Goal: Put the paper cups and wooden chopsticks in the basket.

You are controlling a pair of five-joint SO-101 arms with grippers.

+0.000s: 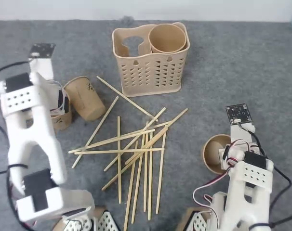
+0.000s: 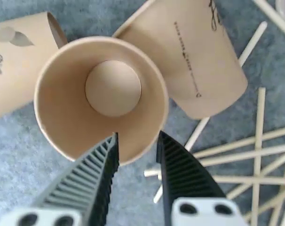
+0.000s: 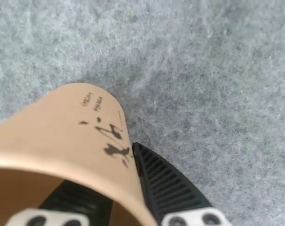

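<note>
On the grey surface (image 1: pixel 232 62), between the two arms, the wooden chopsticks (image 1: pixel 136 149) lie in a loose, crossed heap, near the basket (image 1: pixel 148 72). One of the basket's compartments holds a cup (image 1: pixel 167 37).

The paper cups are surely very light and their walls are thin and soft, so you should take them at the rim, one finger inside and one outside, and press gently; a hard squeeze will probably crush them. The chopsticks look stiff, thin and smooth. I think they can roll or slip, so it is better to hold one near its middle.

Your left gripper (image 2: pixel 138 137) stands over the upright cup (image 2: pixel 113 87). Its fingers (image 2: pixel 178 169) are a little apart, one tip inside the mouth and the other outside, with the wall between them; I judge that they do not press it yet. The lying cup (image 2: pixel 203 61) rests on its side just beside.

Your right gripper (image 3: pixel 112 181) is clamped on the wall of the held cup (image 3: pixel 62 132), the outer finger (image 3: pixel 156 183) against the printed side and the other one inside. This cup is well apart from the basket.
</note>
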